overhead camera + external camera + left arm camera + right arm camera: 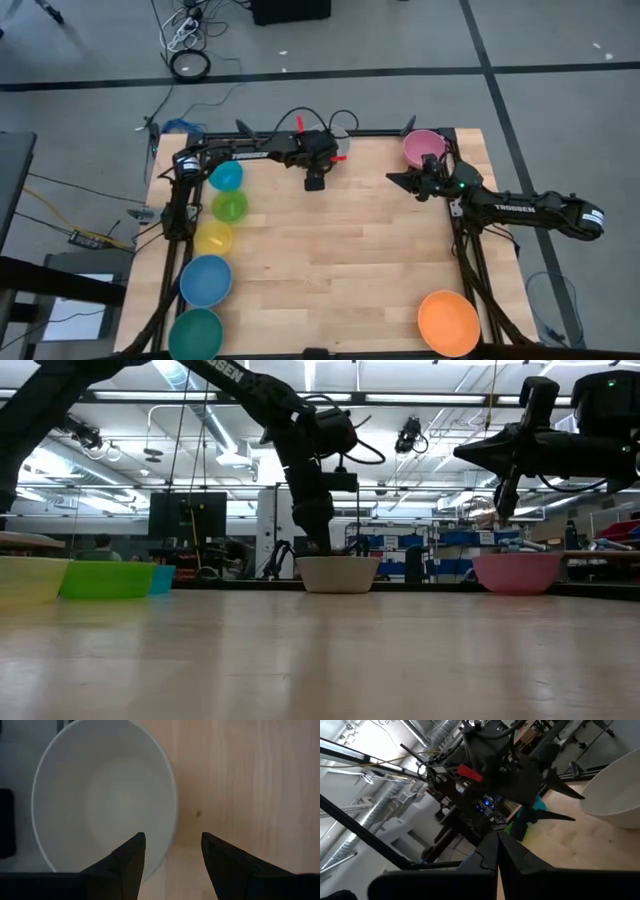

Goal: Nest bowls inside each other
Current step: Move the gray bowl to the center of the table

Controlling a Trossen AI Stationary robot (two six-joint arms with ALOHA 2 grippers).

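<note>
The left gripper (pixel 172 865) hangs over the far edge of the light wooden desk (pixel 330 260), pointing down at a slant with its jaws half open and holding nothing. In the left wrist view its two dark fingers straddle the near rim of the small round pale grey plastic bowl (pixel 105 795), one finger over the bowl's inside and the other over bare wood just beside it. The low view shows this bowl sitting upright on the desk directly under the arm.

The right gripper (pixel 405 181) is pinched fully shut and empty, held above the desk near the small round pink plastic bowl (pixel 425 147) at the far right corner.

The other bowls are untouched. Down the left edge, running from far to near, stand the cyan bowl (pixel 226 176), lime green bowl (pixel 230 207), yellow bowl (pixel 214 238), blue bowl (pixel 206 280) and dark green bowl (pixel 195 333), each separate from its neighbours or just touching. The orange bowl (pixel 448 322) sits alone at the near right corner. No bowl is yet inside another.

The step in hand looks like the first pickup: lining up on the grey bowl's rim. The next move likely calls for lowering until the wall sits between the fingers, closing on it, lifting clear and carrying it over another bowl.
</note>
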